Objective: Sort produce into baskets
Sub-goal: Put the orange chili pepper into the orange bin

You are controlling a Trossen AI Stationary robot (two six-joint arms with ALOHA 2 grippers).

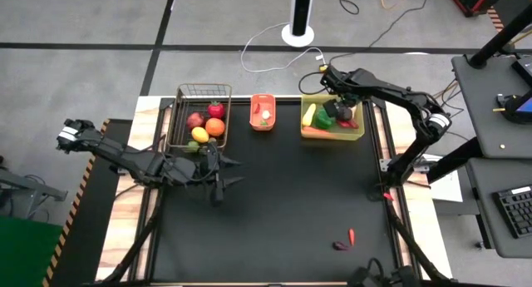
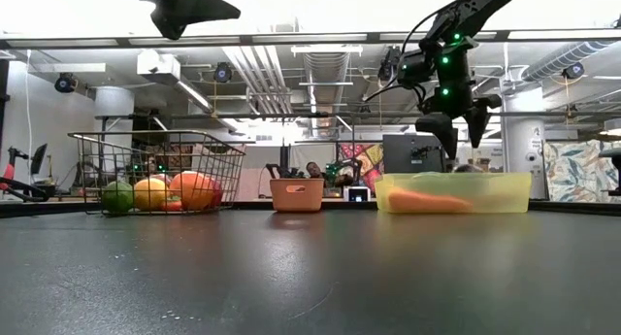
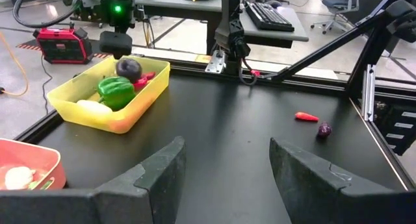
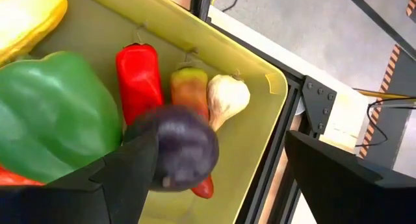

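My right gripper (image 1: pixel 339 111) (image 4: pixel 221 139) is open, pointing down over the yellow-green bin (image 1: pixel 359 131). A purple eggplant (image 4: pixel 179 149) (image 3: pixel 129 68) sits just under it, beside the green pepper (image 4: pixel 52 113) and over the red peppers (image 4: pixel 138 74); it looks blurred. A carrot (image 2: pixel 427 201) lies in the bin too. My left gripper (image 1: pixel 224 172) (image 3: pixel 224 152) is open and empty, above the table by the wire basket's (image 1: pixel 179 112) near right corner. The wire basket holds an orange (image 1: pixel 215 126), a lemon (image 1: pixel 199 135) and red fruit. The small orange basket (image 1: pixel 263 112) stands between the two.
A red chilli (image 1: pixel 351 235) (image 3: pixel 305 117) and a small purple piece (image 1: pixel 339 245) (image 3: pixel 324 128) lie loose on the black mat toward the near right. The mat's middle is bare. A garlic bulb (image 4: pixel 227 97) and a yellow piece (image 4: pixel 26 19) lie in the bin.
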